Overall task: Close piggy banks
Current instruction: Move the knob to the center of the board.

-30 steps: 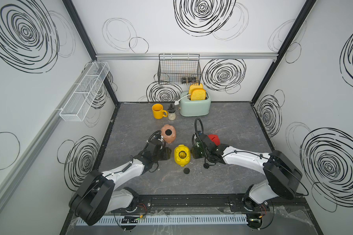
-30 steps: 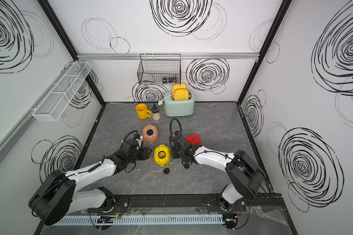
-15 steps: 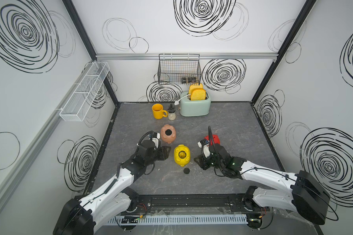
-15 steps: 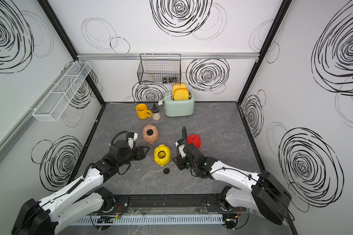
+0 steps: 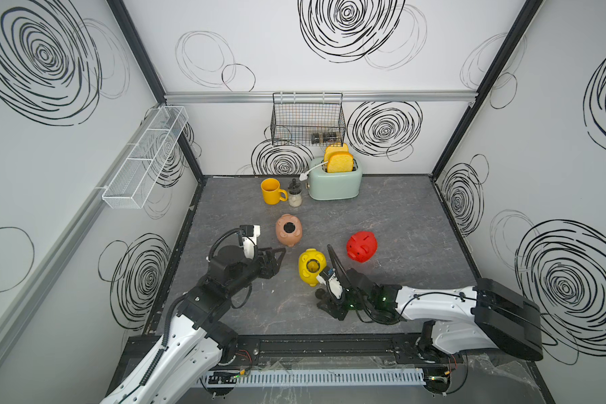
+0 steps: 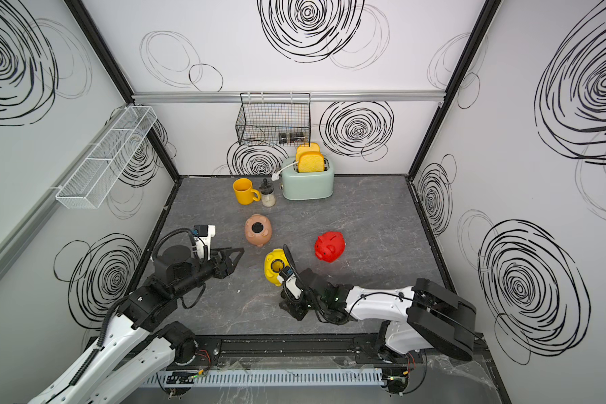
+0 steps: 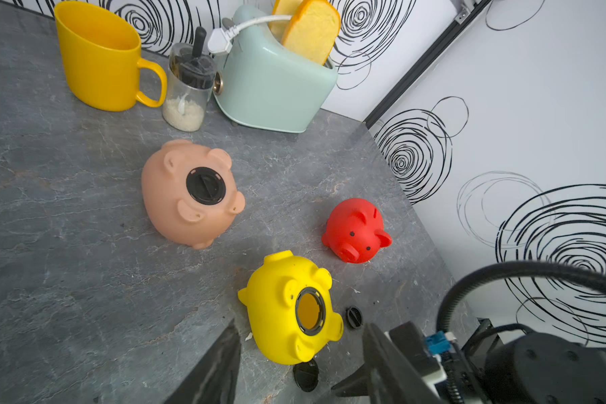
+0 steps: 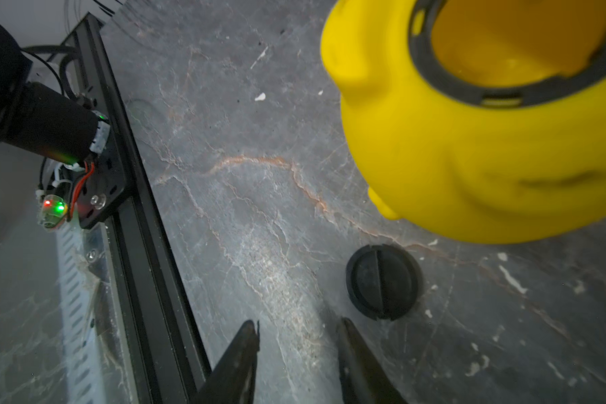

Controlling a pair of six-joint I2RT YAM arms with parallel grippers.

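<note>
Piggy banks sit mid-frame on the bench (image 5: 399,217) in both top views: pink piggy bank (image 5: 289,229) belly-up and plugged, yellow piggy bank (image 5: 312,267) belly-up with its hole open, red piggy bank (image 5: 362,246) at right. A loose black plug (image 8: 383,281) lies just beside the right end effector (image 8: 298,332), whose fingers are apart and empty. The left end effector (image 5: 279,260) is likewise apart.

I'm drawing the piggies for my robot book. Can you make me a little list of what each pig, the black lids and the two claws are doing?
pink pig: lying belly up, black plug fitted in its hole
yellow pig: belly hole open, no plug in it
red pig: upright, belly hidden
loose plugs: two, lying on the table beside the yellow pig
right gripper: open, empty, close to one loose plug
left gripper: open, empty, apart from all the pigs
</note>
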